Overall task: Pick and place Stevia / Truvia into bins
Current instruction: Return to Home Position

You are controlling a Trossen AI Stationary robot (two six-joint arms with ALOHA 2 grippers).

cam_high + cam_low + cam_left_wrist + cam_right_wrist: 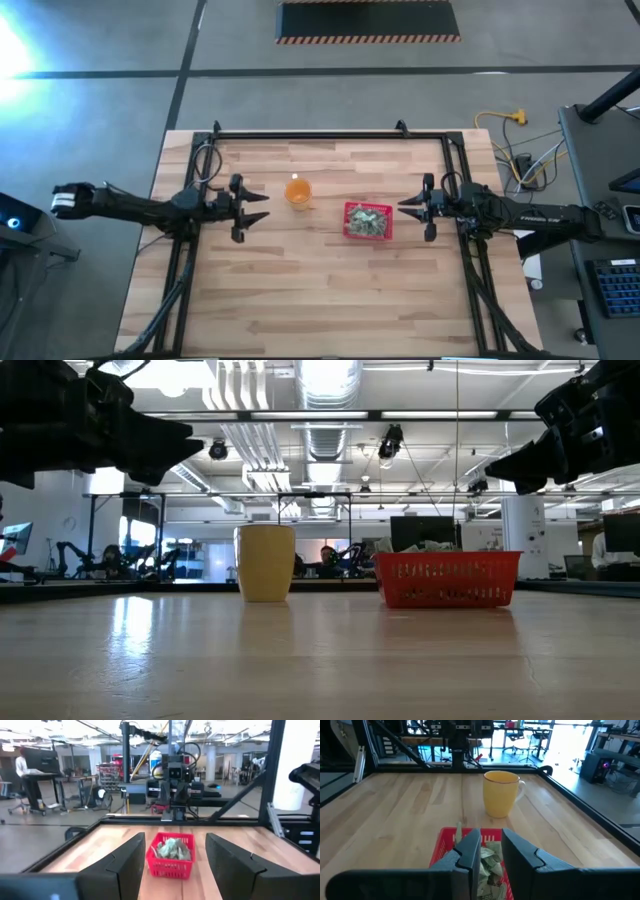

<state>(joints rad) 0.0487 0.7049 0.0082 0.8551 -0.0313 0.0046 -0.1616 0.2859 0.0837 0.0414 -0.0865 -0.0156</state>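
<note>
I see the packets [368, 222] heaped in the basket [349, 234], right of centre on the worktop [300, 290], near the cup [298, 191]. My left claw [262, 206] hangs wide apart at the left. My right claw [403, 208] hovers just right of the basket, fingers slightly apart.

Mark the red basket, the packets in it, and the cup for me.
red basket [348, 222], high view, its left wall.
packets [368, 223], high view, middle of the pile inside the basket.
cup [265, 563], low view, middle of its side.
</note>
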